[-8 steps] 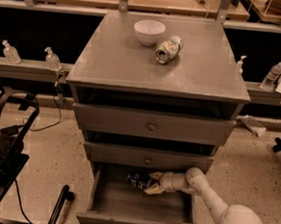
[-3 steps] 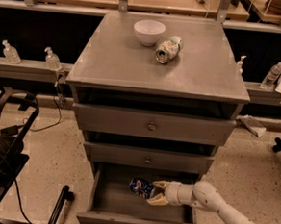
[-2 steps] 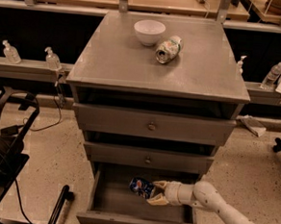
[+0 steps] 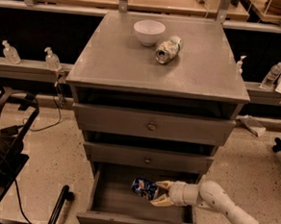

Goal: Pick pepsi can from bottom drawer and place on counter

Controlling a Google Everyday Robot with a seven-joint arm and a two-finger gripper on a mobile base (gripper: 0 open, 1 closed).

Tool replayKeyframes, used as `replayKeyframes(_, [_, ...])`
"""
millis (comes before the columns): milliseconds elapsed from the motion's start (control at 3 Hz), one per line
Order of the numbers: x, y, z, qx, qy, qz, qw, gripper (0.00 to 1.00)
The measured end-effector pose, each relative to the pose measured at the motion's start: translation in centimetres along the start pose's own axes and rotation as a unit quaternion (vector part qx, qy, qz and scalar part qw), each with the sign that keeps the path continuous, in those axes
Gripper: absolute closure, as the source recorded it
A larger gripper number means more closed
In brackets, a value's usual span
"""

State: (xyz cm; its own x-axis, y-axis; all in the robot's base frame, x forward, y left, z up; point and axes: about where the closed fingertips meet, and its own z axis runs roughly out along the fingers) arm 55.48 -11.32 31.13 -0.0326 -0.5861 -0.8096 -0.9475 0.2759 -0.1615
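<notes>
Far left: two clear bottles (image 4: 10,52) on a ledge. Centre: grey drawer cabinet; its tabletop (image 4: 120,59) holds a white bowl (image 4: 149,31) w/ a pale green can (image 4: 167,49) on its side just beside it. Below, bottom drawer (image 4: 115,196) stands open; pepsi can (image 4: 143,187) inside, mid-drawer. Gripper (image 4: 156,192) reaches in from lower right, jaws clamped on can's right end.

Speckled floor (image 4: 46,150), light wooden shelf (image 4: 81,0) behind, dim lighting.

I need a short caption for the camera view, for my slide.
Gripper at the pepsi can inside the open bottom drawer; the counter holds a bowl and another can.
</notes>
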Motion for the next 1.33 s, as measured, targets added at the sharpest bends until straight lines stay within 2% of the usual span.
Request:
replayKeyframes(333, [-1.2,0.9,-5.0,0.008,-0.012,-0.016,0.9998,1.0])
replayKeyframes(667, [-1.3,1.6,-7.8,0.013,-0.02,-0.022,0.9995,1.0])
replayKeyframes(1000, [-2.1,2.4,-11.1,0.029,-0.027,-0.034,0.9986,1.0])
replayKeyframes(1333, [-2.1,2.4,-11.1,0.029,-0.027,-0.034,0.9986,1.0])
